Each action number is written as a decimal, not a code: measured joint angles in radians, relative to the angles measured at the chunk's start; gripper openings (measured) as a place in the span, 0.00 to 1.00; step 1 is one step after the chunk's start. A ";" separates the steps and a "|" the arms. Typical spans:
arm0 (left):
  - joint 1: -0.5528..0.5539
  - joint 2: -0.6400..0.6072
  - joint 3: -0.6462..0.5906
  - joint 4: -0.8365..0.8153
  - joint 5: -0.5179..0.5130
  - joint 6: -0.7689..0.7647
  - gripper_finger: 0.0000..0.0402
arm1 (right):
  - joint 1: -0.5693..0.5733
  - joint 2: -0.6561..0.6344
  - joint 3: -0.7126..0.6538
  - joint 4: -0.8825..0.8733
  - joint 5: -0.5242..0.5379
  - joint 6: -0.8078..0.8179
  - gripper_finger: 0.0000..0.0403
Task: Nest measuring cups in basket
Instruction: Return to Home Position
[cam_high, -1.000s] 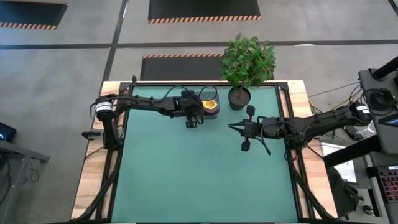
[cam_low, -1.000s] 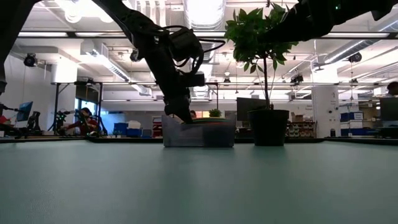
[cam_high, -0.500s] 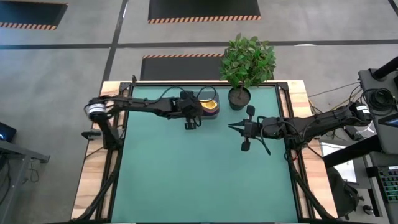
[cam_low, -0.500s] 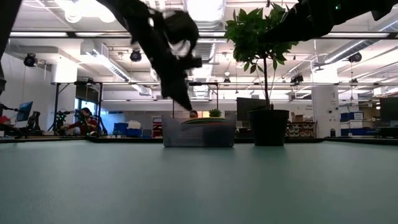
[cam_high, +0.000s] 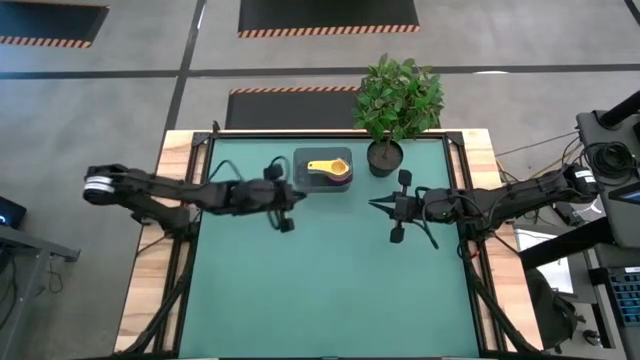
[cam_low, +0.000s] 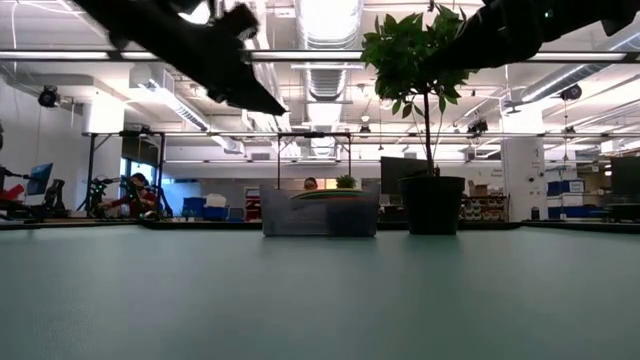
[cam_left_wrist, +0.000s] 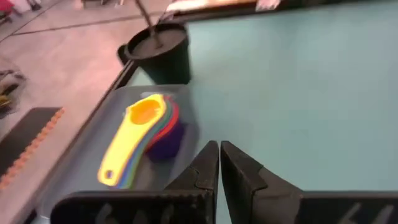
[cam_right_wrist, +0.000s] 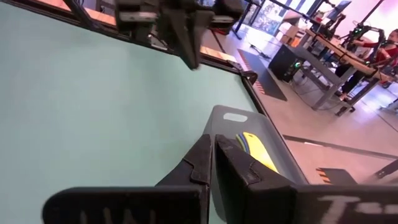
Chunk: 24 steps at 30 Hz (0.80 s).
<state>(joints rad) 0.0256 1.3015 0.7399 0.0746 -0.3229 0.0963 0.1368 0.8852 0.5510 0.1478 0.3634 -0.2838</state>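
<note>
- High view: nested cups (cam_high: 328, 167) are seen in basket (cam_high: 305, 158), yellow uppermost.
- Light, stiff, slick plastic is judged; handles are best pinched.
- Closed and empty: left gripper (cam_high: 292, 195), right gripper (cam_high: 375, 205).

From my seat the light is bright and even, falling from overhead: in the high view the mat (cam_high: 320, 270) around the basket (cam_high: 303, 165) carries only faint, soft shadows. In the low view the ceiling strips (cam_low: 325, 20) above the basket burn out to white glare, so the plant (cam_low: 415, 50) beside it and the left arm (cam_low: 200, 60) above it show as dark silhouettes, the arm smeared. In the left wrist view the basket and the measuring cups (cam_left_wrist: 146, 134) inside it are blurred, out of focus.
</note>
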 joint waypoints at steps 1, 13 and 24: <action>-0.016 -0.020 -0.033 0.033 -0.001 -0.020 0.00 | 0.000 0.000 0.000 0.000 -0.001 0.003 0.02; -0.070 -0.085 -0.183 0.248 -0.117 -0.036 0.00 | 0.000 0.000 0.000 0.000 -0.005 0.063 0.02; -0.110 -0.211 -0.348 0.339 -0.049 0.075 0.00 | 0.002 -0.119 -0.139 0.135 -0.199 0.075 0.02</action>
<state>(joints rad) -0.0842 1.0906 0.3923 0.4131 -0.3719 0.1717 0.1390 0.7659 0.4115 0.2826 0.1646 -0.2092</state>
